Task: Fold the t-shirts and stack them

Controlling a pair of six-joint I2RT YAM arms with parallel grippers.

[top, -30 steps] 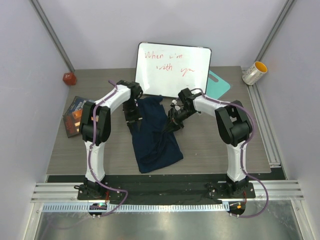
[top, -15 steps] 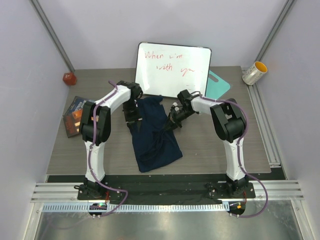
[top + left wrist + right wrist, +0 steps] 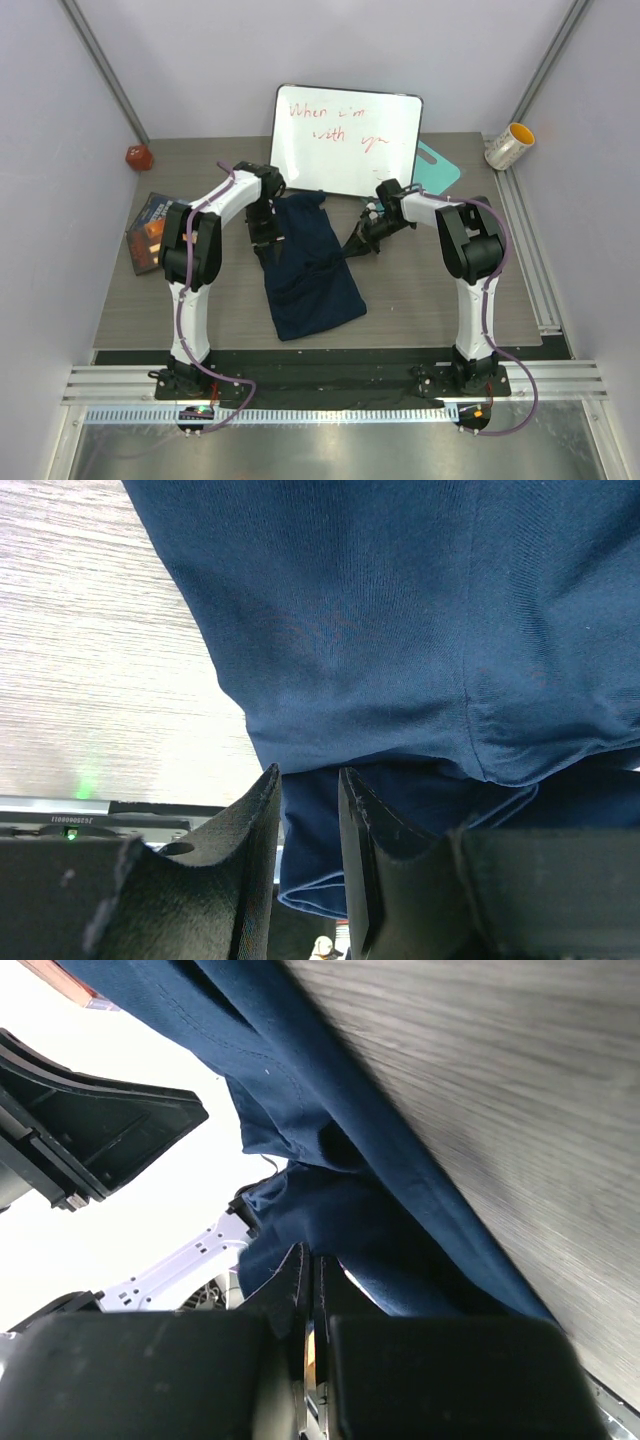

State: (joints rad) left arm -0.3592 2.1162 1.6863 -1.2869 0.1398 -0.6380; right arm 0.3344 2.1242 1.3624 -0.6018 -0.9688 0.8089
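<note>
Spreading the shirt to fold.
My left gripper is over the shirt, jaws part open; right gripper clamps one edge. Next I open the right one.

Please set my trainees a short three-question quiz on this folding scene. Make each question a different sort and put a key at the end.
1. True or false: the left hand is closed on the t-shirt.
2. Pick one. The right hand is: A, open above the fabric; B, shut on the t-shirt's edge; C, shut on nothing.
3. Short answer: what flat object lies to the robot's left of the t-shirt?

Key: 1 false; 2 B; 3 the book.
</note>
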